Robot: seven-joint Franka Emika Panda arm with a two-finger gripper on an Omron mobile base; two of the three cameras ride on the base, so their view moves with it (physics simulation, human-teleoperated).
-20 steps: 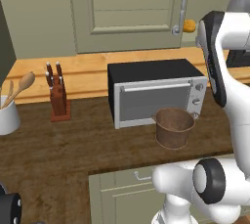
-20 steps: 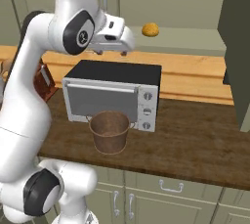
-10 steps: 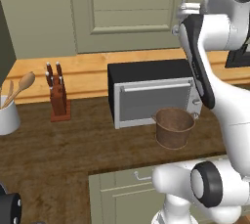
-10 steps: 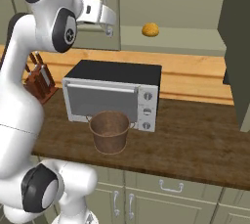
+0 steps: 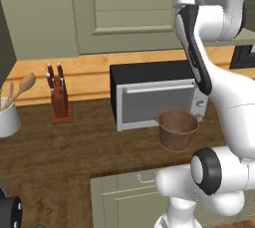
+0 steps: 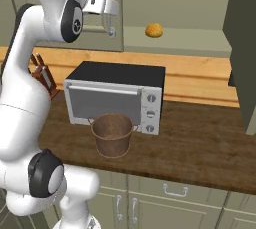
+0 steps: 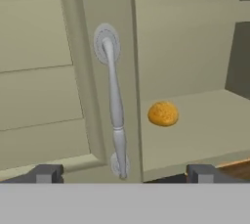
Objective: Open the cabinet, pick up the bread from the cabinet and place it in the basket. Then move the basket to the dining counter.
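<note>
The cabinet [image 6: 175, 8] is partly open: its right half shows a bare pale shelf, and the left door [image 7: 63, 71] stands closed beside the opening. That door is olive-green and panelled. Its handle [image 7: 115, 105] is a long, curved grey metal bar, long axis upright, fixed by round mounts at top and bottom along the door edge nearest the opening.

The bread [image 6: 154, 30] lies on the cabinet shelf, just right of the handle in the hand view [image 7: 163, 113]. It is a small round golden-brown roll with a speckled crust; no long axis can be made out.

The pincer [image 6: 111, 17] is raised at cabinet height, close to the handle, its jaws spread wide with nothing between them. Whether it touches the handle cannot be told.

The basket [image 5: 178, 129] stands upright on the dark wood-grain surface [image 6: 200, 148], mouth up, directly in front of the microwave [image 5: 154, 92]. It is brown, bucket-shaped, tapering towards its base.
</note>
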